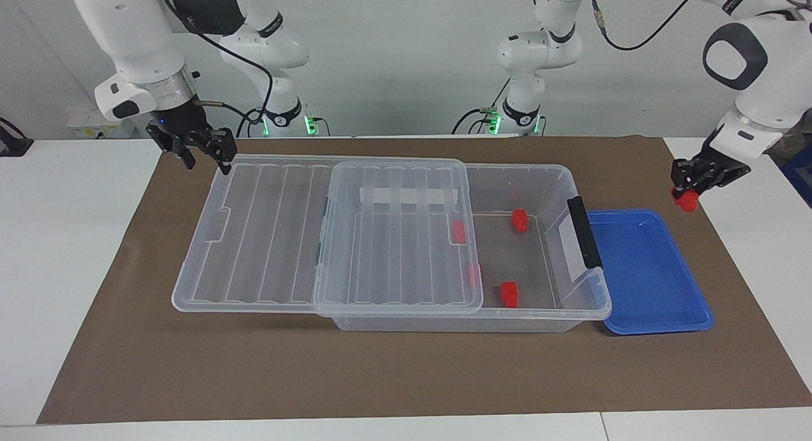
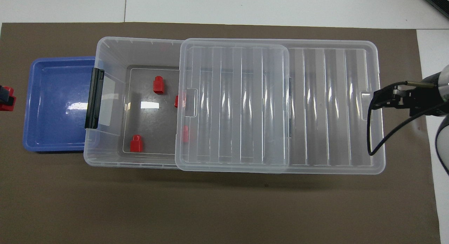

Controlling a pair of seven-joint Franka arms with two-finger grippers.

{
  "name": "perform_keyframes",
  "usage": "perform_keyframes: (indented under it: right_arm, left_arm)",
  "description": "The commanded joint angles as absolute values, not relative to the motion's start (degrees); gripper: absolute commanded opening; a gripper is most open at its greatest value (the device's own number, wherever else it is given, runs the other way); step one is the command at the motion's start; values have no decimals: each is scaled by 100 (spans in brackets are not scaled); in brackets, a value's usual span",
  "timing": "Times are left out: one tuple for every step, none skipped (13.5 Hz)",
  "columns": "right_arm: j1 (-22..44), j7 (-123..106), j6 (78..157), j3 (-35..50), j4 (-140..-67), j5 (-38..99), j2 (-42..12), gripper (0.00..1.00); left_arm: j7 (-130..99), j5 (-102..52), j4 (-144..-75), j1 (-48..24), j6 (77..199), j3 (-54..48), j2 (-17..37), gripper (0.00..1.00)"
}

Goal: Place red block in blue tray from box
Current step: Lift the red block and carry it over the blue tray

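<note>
Red block (image 1: 686, 202) gripped in left gripper (image 1: 687, 190), up over brown mat (image 1: 406, 377) just past blue tray (image 1: 653, 301) at left arm's end; four more in box (image 1: 574, 304); right gripper (image 1: 202, 150) over lid (image 1: 254, 238) edge, fingers' state unclear.

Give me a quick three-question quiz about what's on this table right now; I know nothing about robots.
1. True or false: the blue tray already has a block in it.
2. How many red blocks lie inside the clear box, counting those seen through its lid?
3. The left gripper holds its red block over: A) the tray, B) the box, C) the brown mat beside the tray.

Key: 1 false; 2 four; 3 C.
</note>
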State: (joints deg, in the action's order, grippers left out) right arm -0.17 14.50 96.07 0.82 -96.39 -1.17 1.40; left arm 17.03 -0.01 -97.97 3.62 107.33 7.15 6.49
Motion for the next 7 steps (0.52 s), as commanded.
perform_keyframes:
  right_arm:
    - [-281,1433,10308,97,-10431,-53,483,0]
    - [-386,1424,10484,97,-10537,-53,475,0]
    - [-509,1433,10799,97,-10695,-53,457,0]
    - [-614,1398,11063,97,-10801,-53,396,0]
    - [-711,1223,11213,97,-10863,-53,309,0]
    - [-755,1065,11345,97,-10881,-53,221,0]
    - [-773,1003,11468,97,-10942,-53,168,0]
  left_arm:
    - [1731,44,-10887,352,11967,633,474,0]
    - [1723,44,-11168,334,12327,633,475,0]
    - [1714,44,-11371,308,12549,633,492,0]
    - [1705,35,-11460,308,12620,633,527,0]
    - [1653,26,-11513,299,12665,633,623,0]
    - [1626,18,-11548,281,12796,633,694,0]
    - [1626,18,-11618,281,12927,633,747,0]
